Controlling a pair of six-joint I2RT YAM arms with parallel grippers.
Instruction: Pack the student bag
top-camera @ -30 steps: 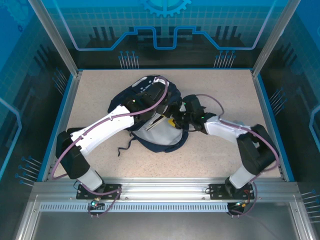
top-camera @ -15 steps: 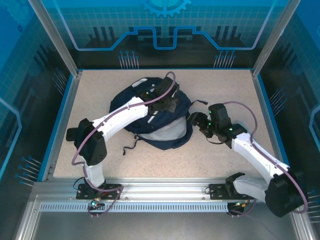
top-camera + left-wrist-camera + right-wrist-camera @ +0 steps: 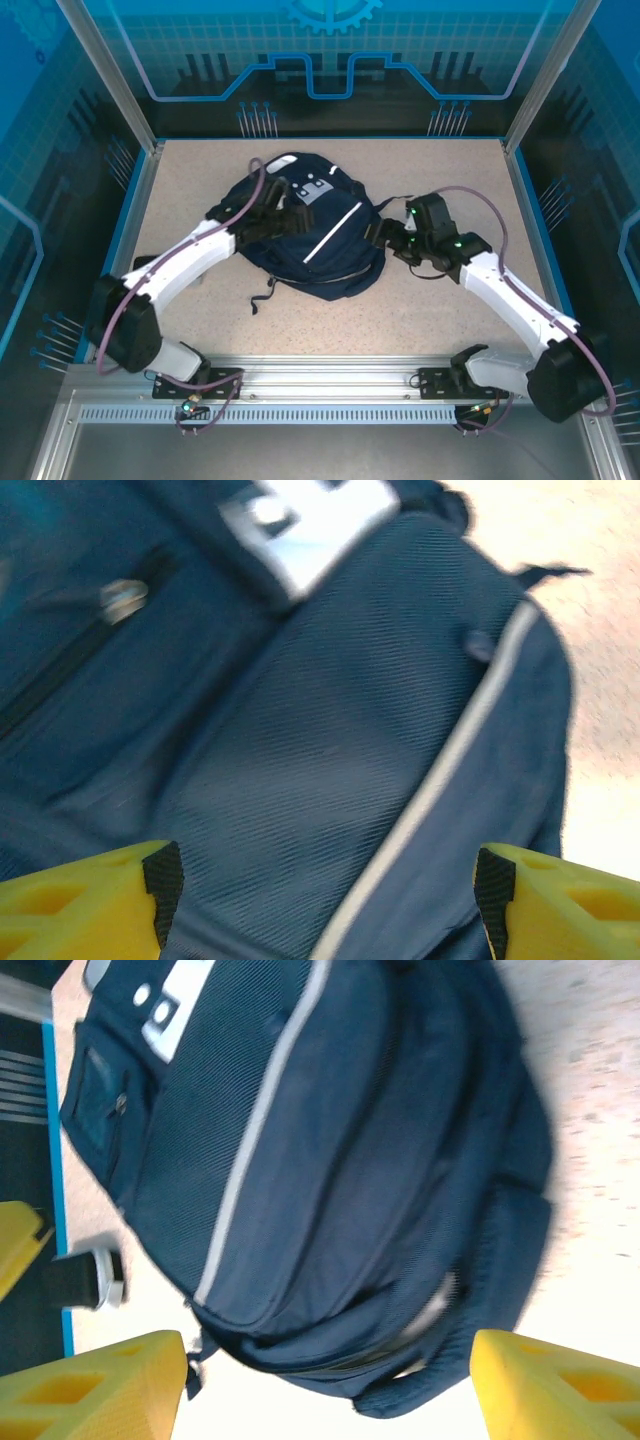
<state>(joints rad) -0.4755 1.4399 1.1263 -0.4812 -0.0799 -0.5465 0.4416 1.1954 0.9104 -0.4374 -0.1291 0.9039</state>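
Observation:
The student bag (image 3: 330, 250) lies flat in the middle of the table, navy front up, with a white stripe (image 3: 335, 232) across it and a dotted patch (image 3: 318, 188) near its top. My left gripper (image 3: 283, 210) hovers over the bag's upper left part, open; in the left wrist view its yellow fingers (image 3: 90, 900) stand wide over the bag's fabric (image 3: 300, 760), with nothing between them (image 3: 325, 900). My right gripper (image 3: 383, 237) is open at the bag's right edge. From the right wrist, the bag (image 3: 330, 1160) lies beyond the spread gripper (image 3: 330, 1385).
A black strap (image 3: 262, 290) trails from the bag's near side toward the front. The speckled table (image 3: 440, 170) is bounded by a blue rim (image 3: 530, 230) and metal frame posts (image 3: 110, 90). A zipper pull (image 3: 122, 595) shows on the bag's side.
The left gripper has opened and let go of the bag, then drawn back left. The bag, open before with its light inside showing, now lies closed. The right arm shifted slightly.

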